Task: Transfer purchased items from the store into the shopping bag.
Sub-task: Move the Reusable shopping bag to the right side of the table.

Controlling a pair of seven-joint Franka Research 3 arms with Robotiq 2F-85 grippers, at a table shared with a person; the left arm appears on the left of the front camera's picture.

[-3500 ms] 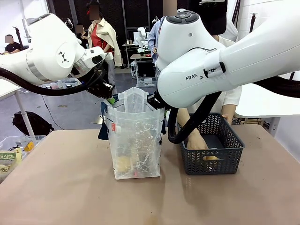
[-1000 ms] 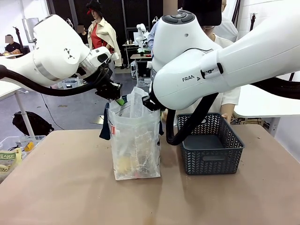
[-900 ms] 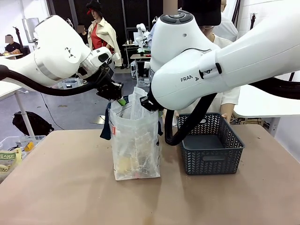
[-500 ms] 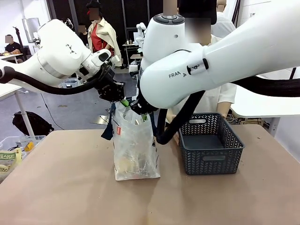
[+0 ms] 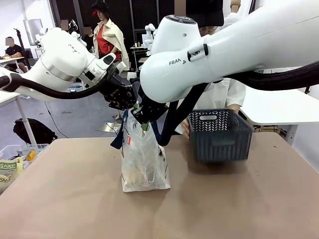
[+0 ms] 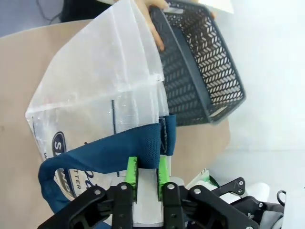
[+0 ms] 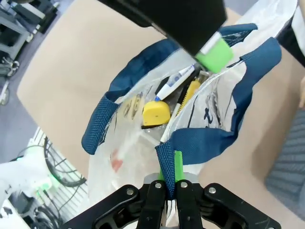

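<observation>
The shopping bag (image 5: pixel 142 159) stands upright on the tan table, its mouth drawn narrow between both arms. My left gripper (image 5: pixel 130 104) sits at the bag's top left; in the left wrist view its gripper (image 6: pixel 147 164) has the green pads slightly apart, with a dark blue strap (image 6: pixel 95 157) lying between the tips. My right gripper (image 7: pixel 171 164) is shut on the other blue strap (image 7: pixel 205 140). Inside the bag lie purchased items: a yellow piece (image 7: pixel 156 113) and a white-blue tube (image 7: pixel 174 81). The store (image 5: pixel 219 134), a dark grey lattice basket, is lifted and blurred, with a person's hand (image 5: pixel 185 129) on it.
A clear bin (image 5: pixel 10 164) with packets sits off the table's left edge. A white table (image 5: pixel 279 107) stands behind at the right. Bare tan tabletop (image 5: pixel 224 209) lies in front of the bag and the basket.
Both grippers moved toward each other, pinching the bag's mouth narrow. The left jaws parted a little. The person picked the basket up off the table.
</observation>
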